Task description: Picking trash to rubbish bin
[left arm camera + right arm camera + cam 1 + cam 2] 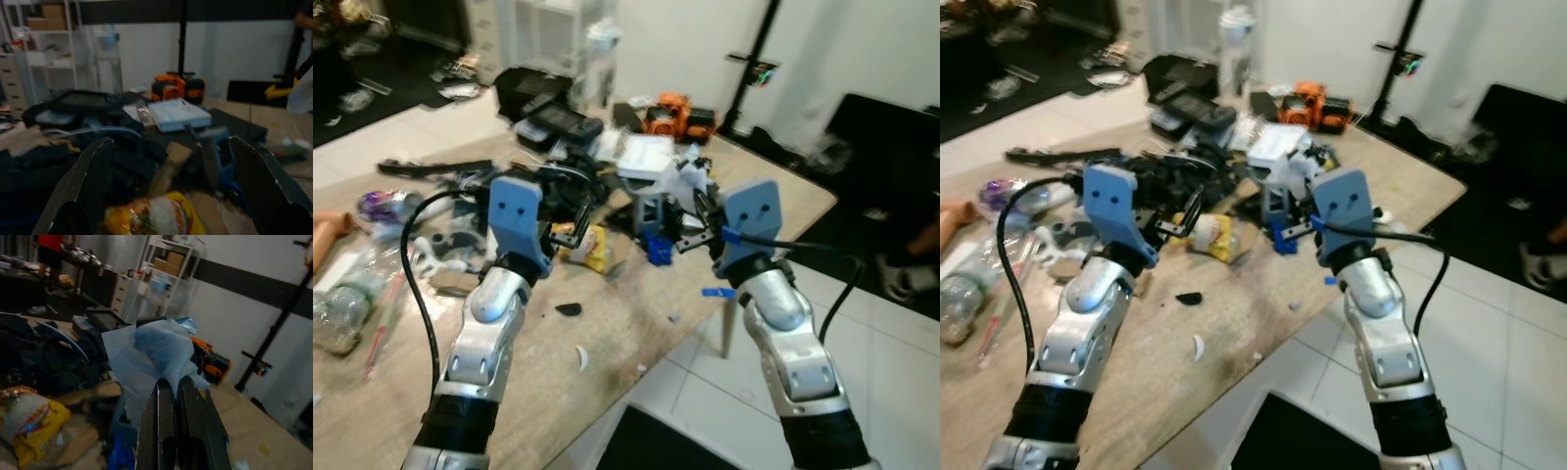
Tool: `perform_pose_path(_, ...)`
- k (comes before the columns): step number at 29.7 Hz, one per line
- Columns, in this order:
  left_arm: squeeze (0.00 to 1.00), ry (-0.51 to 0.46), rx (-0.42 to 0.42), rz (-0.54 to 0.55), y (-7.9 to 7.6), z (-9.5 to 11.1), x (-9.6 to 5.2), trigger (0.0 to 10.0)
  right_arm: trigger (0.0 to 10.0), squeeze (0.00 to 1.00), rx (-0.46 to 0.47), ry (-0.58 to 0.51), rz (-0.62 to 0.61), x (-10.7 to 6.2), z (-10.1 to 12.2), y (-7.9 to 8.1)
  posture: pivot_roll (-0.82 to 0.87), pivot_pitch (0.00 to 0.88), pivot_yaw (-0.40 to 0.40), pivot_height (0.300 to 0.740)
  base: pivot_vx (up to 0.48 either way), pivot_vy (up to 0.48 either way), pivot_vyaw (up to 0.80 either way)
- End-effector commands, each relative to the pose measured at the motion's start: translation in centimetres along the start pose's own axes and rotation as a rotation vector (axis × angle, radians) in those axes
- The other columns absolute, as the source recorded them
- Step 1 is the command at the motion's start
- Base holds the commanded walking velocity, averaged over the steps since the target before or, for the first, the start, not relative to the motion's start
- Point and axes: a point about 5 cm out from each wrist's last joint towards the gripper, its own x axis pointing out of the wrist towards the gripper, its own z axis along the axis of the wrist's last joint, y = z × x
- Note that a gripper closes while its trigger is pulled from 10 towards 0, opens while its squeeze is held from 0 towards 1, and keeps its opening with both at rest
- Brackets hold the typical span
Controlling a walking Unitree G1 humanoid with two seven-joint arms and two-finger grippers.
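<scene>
A yellow snack packet (592, 247) lies among the clutter on the wooden table (626, 323). My left gripper (570, 233) hovers just left of it, open; in the left wrist view the packet (151, 218) sits low between the spread fingers (88, 191). My right gripper (692, 228) is raised over the table's right side. It is shut on a crumpled white-blue tissue (146, 350), which sticks out beyond the closed fingertips (159, 396) of that gripper (168, 382). The same yellow packet (29, 423) lies below and to the side.
Black bags and cables (543, 98), a white box (641, 155), an orange tool (671, 116), blue plastic parts (656, 245) and a crushed clear bottle (337, 308) crowd the table. Small scraps (570, 309) lie near its front. Tiled floor (891, 362) and a dark mat (656, 441) lie to the right.
</scene>
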Motion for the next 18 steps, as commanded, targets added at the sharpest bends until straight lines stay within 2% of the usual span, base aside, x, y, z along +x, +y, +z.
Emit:
perform_pose_path(1,0.0,0.013,0.01,-0.004,0.0,-0.3,-0.1,10.0,10.0,0.0,-0.002,0.03,-0.013,-0.4,-0.8,-0.4,-0.08,0.095,-0.011,0.74,0.0,0.0,-0.8)
perform_pose_path(14,0.0,0.016,-0.004,-0.002,0.3,-0.7,0.1,10.0,10.0,0.0,0.015,0.099,-0.036,-1.8,-2.7,-0.4,-0.1,0.094,-0.006,0.74,0.0,0.0,-0.8)
perform_pose_path(18,0.0,0.027,-0.02,-0.001,0.3,-1.0,-0.4,10.0,10.0,0.0,0.015,0.112,-0.041,-2.2,-3.1,-0.4,-0.1,0.103,-0.001,0.74,0.0,0.0,-0.8)
